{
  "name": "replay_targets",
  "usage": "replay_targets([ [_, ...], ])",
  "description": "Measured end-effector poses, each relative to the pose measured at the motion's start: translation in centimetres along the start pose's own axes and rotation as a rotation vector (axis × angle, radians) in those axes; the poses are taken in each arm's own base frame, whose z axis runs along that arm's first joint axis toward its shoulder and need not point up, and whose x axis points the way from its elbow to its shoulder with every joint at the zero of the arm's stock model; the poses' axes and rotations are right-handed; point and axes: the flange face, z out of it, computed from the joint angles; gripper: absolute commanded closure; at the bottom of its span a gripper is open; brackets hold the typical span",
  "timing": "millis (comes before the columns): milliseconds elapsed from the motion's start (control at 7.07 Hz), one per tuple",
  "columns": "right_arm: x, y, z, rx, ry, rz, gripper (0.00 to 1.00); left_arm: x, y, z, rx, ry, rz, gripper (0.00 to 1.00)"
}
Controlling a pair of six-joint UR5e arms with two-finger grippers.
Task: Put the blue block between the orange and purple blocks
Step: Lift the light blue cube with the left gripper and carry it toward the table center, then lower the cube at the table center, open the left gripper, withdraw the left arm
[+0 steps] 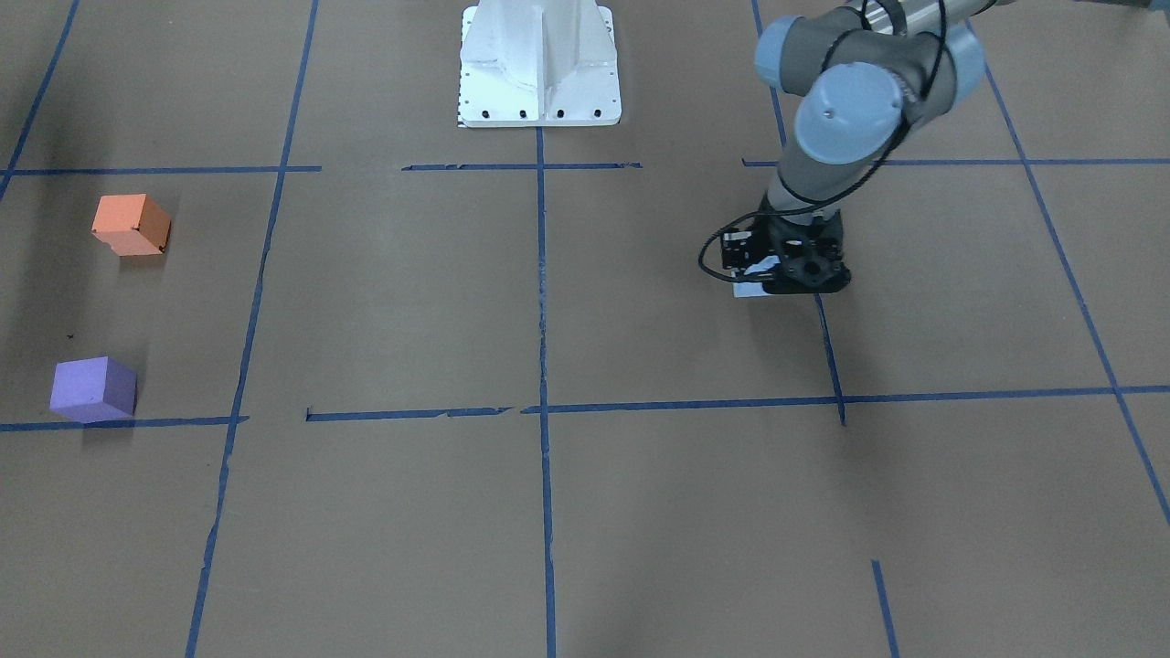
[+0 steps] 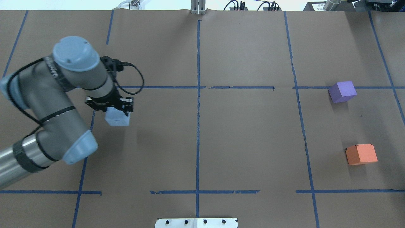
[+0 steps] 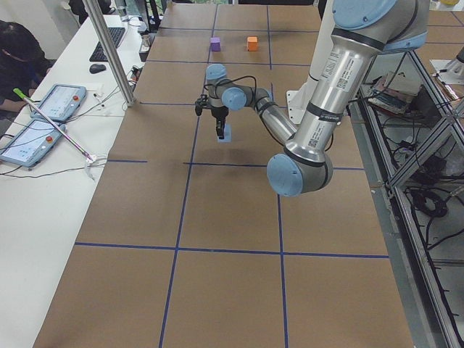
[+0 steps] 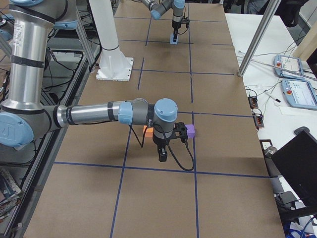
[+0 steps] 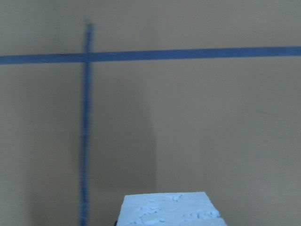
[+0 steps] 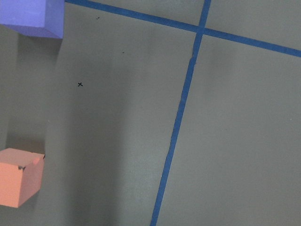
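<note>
One tiny mark, nothing else legible

A small black "x" [image 6: 80, 84] is drawn on the brown paper [image 6: 235, 141] that covers the table, roughly between the purple block [image 6: 28, 16] and the orange block [image 6: 18, 176] and off to one side of them. A white sign [image 2: 316, 5] past the table's far edge carries print too small to read. The tablet screens [image 4: 303, 91] on the side bench show graphics whose wording cannot be made out.
</note>
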Motion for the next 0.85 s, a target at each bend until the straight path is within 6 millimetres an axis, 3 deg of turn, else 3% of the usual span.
replay_targets([
  [283,0.0,0.0,0.0,-0.001,0.000,0.001,0.00,12.4,0.6,0.8,0.010,0.020,-0.025,0.73],
  [566,0.0,0.0,0.0,-0.001,0.000,0.005,0.00,19.5,2.1,3.4,0.050,0.031,-0.024,0.67],
  [849,0.0,0.0,0.0,0.000,0.000,0.015,0.00,22.6,2.3,5.4,0.068,0.030,-0.008,0.00],
])
